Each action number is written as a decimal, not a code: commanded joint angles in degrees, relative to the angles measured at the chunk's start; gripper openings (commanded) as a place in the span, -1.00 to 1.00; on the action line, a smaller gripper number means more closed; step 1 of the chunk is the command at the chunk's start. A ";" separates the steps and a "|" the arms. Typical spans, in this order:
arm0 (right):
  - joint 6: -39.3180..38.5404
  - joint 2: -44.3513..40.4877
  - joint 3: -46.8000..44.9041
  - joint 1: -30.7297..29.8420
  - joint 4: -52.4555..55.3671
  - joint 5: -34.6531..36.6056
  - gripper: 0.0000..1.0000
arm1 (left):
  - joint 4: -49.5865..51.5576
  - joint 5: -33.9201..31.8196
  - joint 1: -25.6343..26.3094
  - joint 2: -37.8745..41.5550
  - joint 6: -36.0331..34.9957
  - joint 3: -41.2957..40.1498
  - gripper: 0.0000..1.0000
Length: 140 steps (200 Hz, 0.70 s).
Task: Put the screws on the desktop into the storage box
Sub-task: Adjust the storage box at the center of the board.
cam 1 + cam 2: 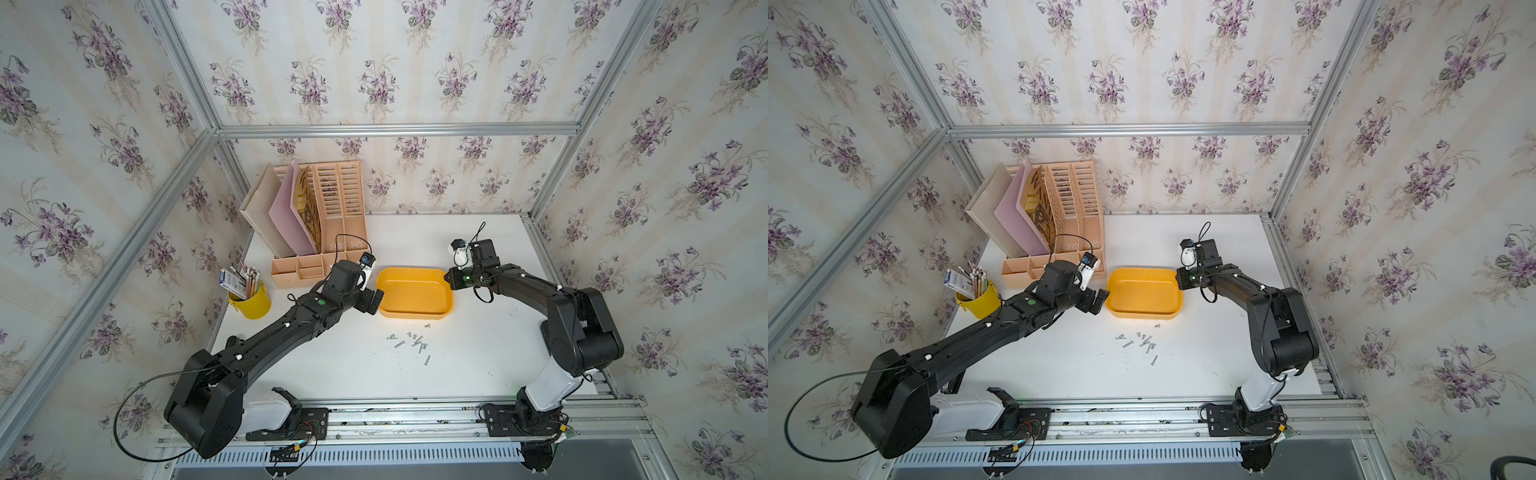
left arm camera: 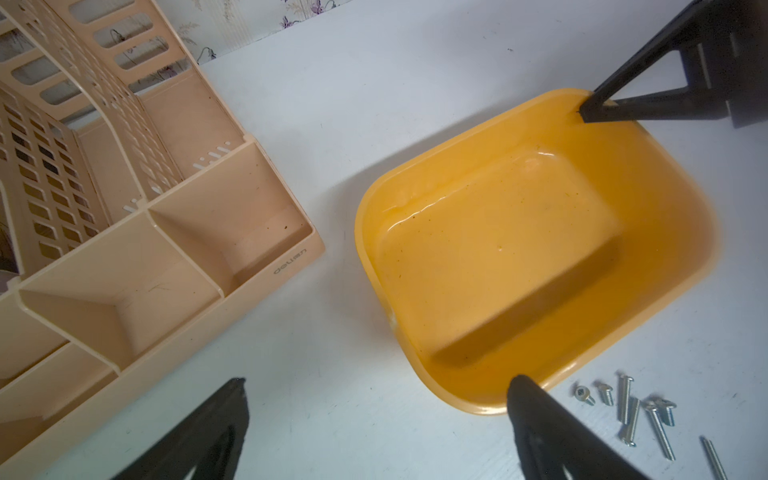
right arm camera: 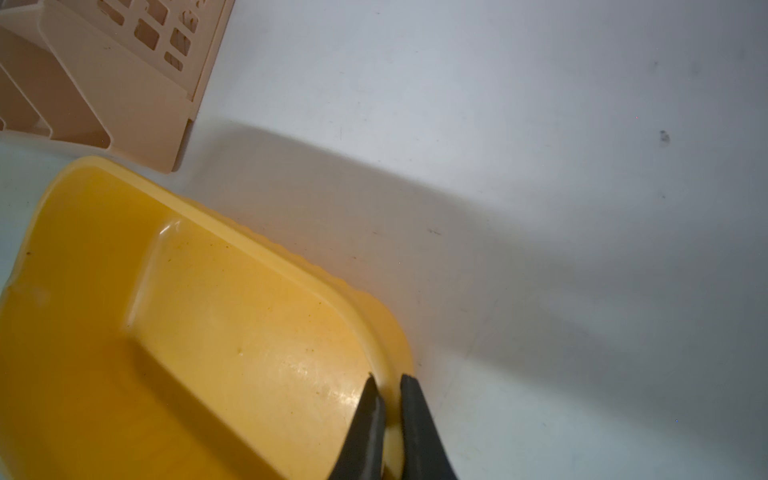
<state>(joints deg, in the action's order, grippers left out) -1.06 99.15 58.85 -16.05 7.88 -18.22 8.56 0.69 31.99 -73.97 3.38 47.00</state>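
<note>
Right end effector (image 3: 388,378) pinches the box (image 1: 409,272) rim, mid-frame (left end effector (image 2: 378,379) gapes empty); drag it level toward screws (image 1: 415,343).

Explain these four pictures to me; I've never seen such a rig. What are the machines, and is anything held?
Two black robot arms stand at the front edge of a white desktop. Two pictures look down from overhead on the whole scene; the other two come from a camera on each wrist. On the desktop lie a cluster of screws, an empty yellow storage box, a peach file organizer and a pencil cup. The right gripper is shut on the box's rim, one finger inside, one outside. The left gripper hangs open beside it, holding nothing.
</note>
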 commanded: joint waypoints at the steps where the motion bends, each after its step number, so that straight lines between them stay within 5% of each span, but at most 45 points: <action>1: -6.16 2.39 1.64 -0.12 1.56 -1.04 -0.75 | 0.55 0.84 -0.06 0.75 -0.50 -0.68 0.99; 30: -6.34 4.05 2.89 -0.81 2.16 -0.20 -0.63 | 0.39 1.43 0.00 2.00 -1.09 -1.76 0.98; 63: -5.51 0.80 2.04 -1.92 -0.78 2.69 -0.26 | 0.40 1.58 0.00 1.77 -1.20 -1.89 0.99; 115: 1.49 -2.72 2.64 -2.18 4.06 1.87 -0.22 | 2.93 -1.08 0.00 -1.47 3.01 -0.75 0.99; 140: 6.07 -11.60 -3.49 -3.98 4.19 3.16 -0.22 | 2.02 0.64 0.75 1.45 6.12 -3.04 0.99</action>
<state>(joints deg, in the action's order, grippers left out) -0.82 94.02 59.11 -18.61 10.11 -16.40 10.11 1.04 32.05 -74.81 5.74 45.41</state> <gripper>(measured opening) 0.388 0.992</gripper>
